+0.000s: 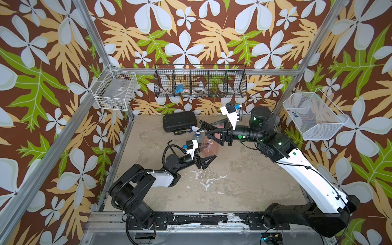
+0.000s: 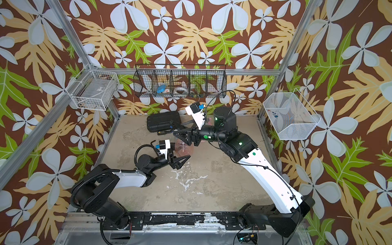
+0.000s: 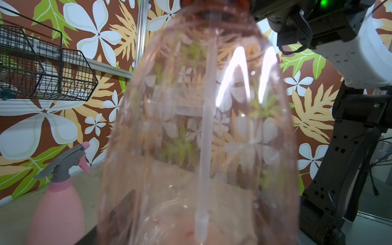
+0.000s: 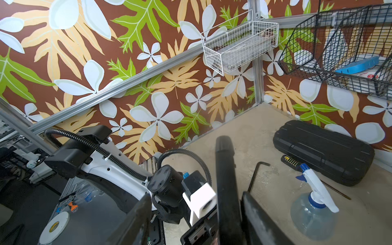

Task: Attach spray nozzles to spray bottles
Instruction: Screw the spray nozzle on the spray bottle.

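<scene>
My left gripper (image 1: pixel 206 160) is shut on the translucent orange bottle (image 1: pixel 209 146), which fills the left wrist view (image 3: pixel 191 127). A white dip tube (image 3: pixel 204 148) runs down inside it. The black spray nozzle (image 4: pixel 224 180) sits above its neck, against one finger of my open right gripper (image 1: pixel 212 137); the other finger (image 4: pixel 135 222) stands well off it. The clear bluish bottle (image 4: pixel 311 214) carries the white and blue nozzle (image 4: pixel 316 184). The pink bottle (image 3: pixel 57 207) carries the pink and grey nozzle (image 3: pixel 63 163).
A black ribbed case (image 1: pixel 179 121) lies at the back, with a small black and yellow tool (image 1: pixel 179 133) in front of it. A black hex key (image 4: pixel 254 176) lies on the table. Wire baskets (image 1: pixel 200 81) (image 1: pixel 115 90) (image 1: pixel 314 116) hang on the walls.
</scene>
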